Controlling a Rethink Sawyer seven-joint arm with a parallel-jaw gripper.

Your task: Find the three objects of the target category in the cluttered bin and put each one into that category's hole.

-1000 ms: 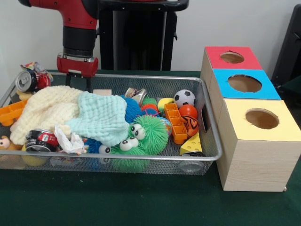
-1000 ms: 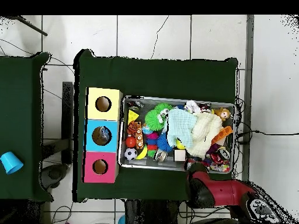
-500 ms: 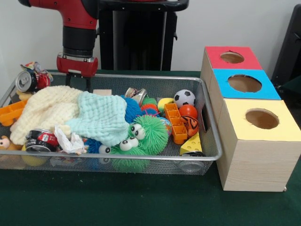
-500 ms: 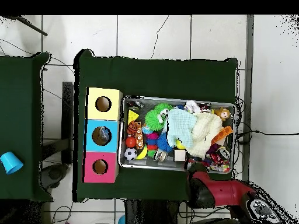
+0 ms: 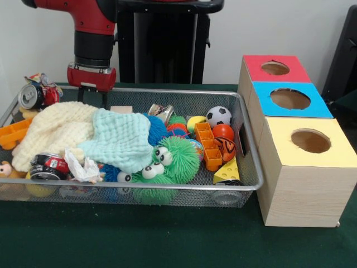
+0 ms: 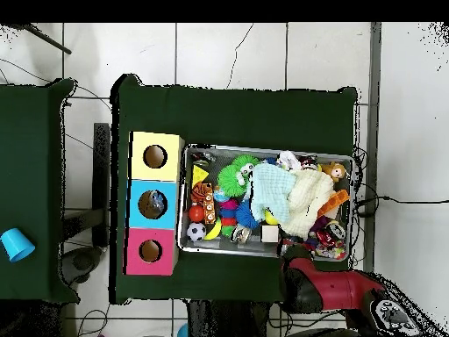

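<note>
Operator: Where is the hand (image 5: 92, 97)?

Observer: It hangs just inside the far rim of the wire bin (image 5: 167, 90), towards the end away from the boxes. Its two thin fingers (image 5: 80, 96) stand apart with nothing between them, so wide and empty, as far as I can judge.

Operator: And which things are we after?

Observer: The pictures do not say which category. My guess is cans, since three show. A crushed can (image 5: 32, 95) sits in the far corner just beside the hand, a red can (image 5: 47, 166) lies against the near wall, and a silver can (image 5: 162, 111) lies mid-bin by the far wall.

Operator: How does the corner one lie?

Observer: On its side, with its round end turned towards the front camera and its long axis running back and away. It looks propped on the clutter, not flat.

Operator: So how should the pick go?

Observer: Lift and move over the can first, then down. Set the fingers across the can's body, square to that axis, not over the ends. Stay clear of the cream cloth (image 5: 53, 128) next to it, which could snag. The holes are at the opposite end, so the carry crosses the whole bin. Which of the red hole (image 5: 275, 68), blue hole (image 5: 290, 99) or yellow hole (image 5: 310, 140) is right, I cannot tell.
</note>
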